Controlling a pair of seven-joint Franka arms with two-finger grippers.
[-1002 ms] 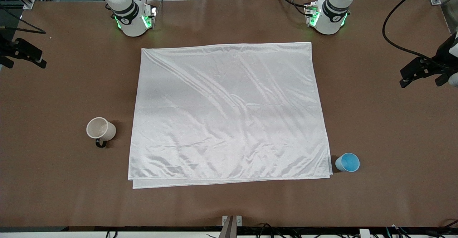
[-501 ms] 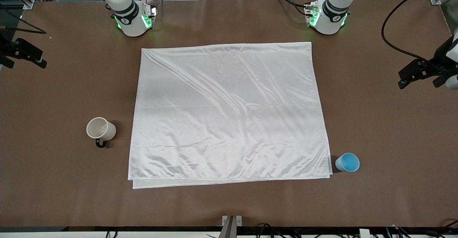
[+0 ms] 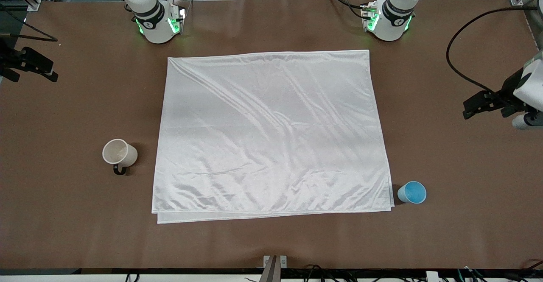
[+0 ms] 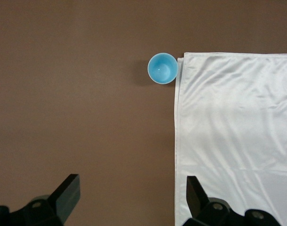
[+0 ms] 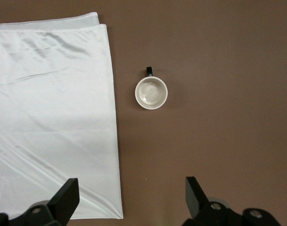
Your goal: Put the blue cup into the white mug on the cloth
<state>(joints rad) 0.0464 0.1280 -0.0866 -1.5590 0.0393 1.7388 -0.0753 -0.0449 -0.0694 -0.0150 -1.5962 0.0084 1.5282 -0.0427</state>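
With both grippers' fingers apart, left gripper (image 4: 129,197) should descend squarely over blue cup (image 3: 412,192), right gripper (image 5: 129,200) over white mug (image 3: 119,153)

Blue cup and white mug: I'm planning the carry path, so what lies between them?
In the front view, only the cloth lies between the blue cup and the white mug; nothing stands on it.

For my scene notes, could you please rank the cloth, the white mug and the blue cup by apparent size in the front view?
1. cloth, by far the largest.
2. white mug, slightly larger than the cup.
3. blue cup, smallest, though the margin is narrow.
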